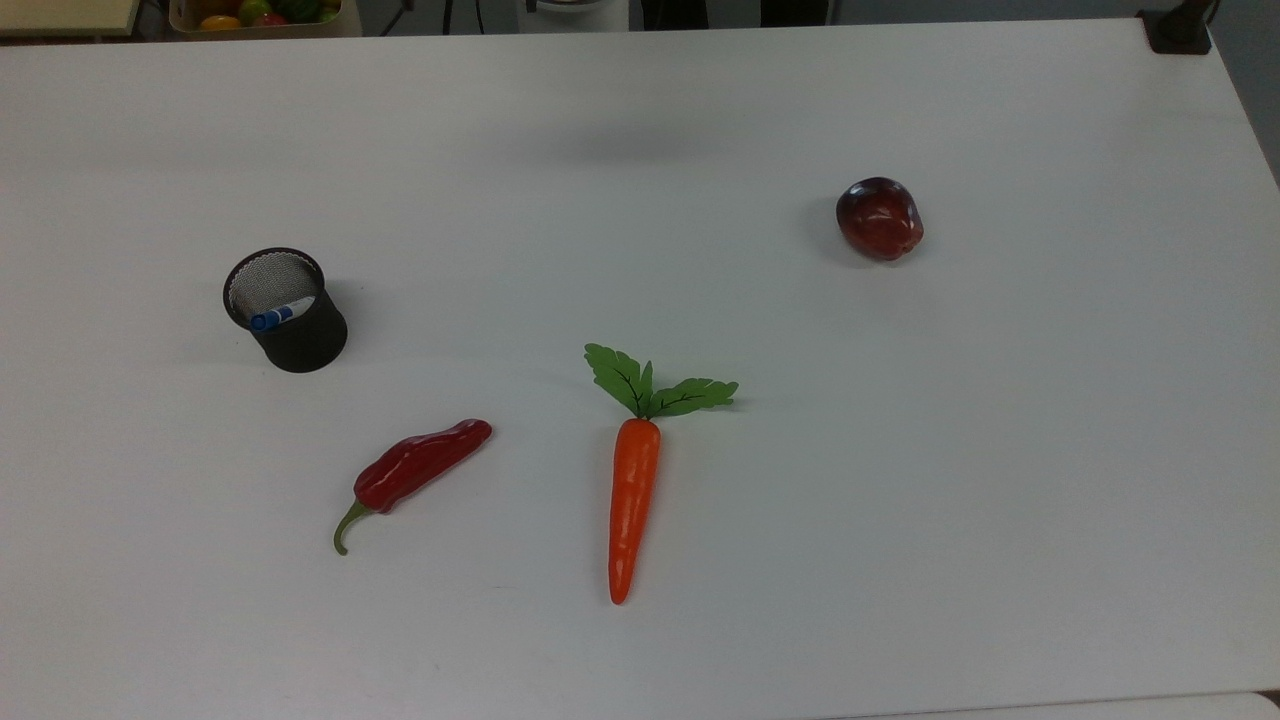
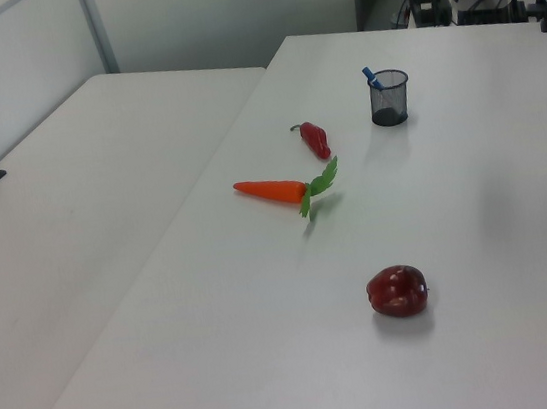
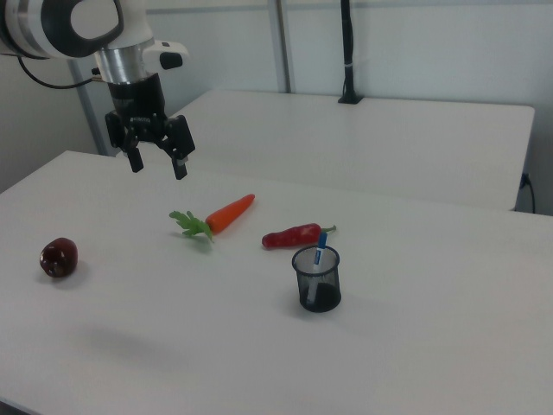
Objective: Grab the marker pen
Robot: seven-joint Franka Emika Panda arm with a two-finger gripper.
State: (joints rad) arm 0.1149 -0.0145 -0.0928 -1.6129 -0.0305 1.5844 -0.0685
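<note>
The marker pen [image 1: 281, 314] stands tilted inside a black mesh cup [image 1: 300, 340] on the top view's left; its blue cap pokes above the rim. The marker pen [image 2: 372, 78] leans out of the cup [image 2: 389, 100] in the left view, and the marker pen [image 3: 320, 249] rises from the cup [image 3: 318, 281] in the right view. My gripper [image 3: 157, 164] hangs open and empty high above the table, well to the right view's left of the cup, above and beyond the carrot.
An orange carrot [image 1: 632, 492] with green leaves lies mid-table. A red chilli [image 1: 420, 468] lies between it and the cup. A dark red apple [image 1: 879, 218] sits apart on the top view's right. A second table [image 2: 80, 190] adjoins.
</note>
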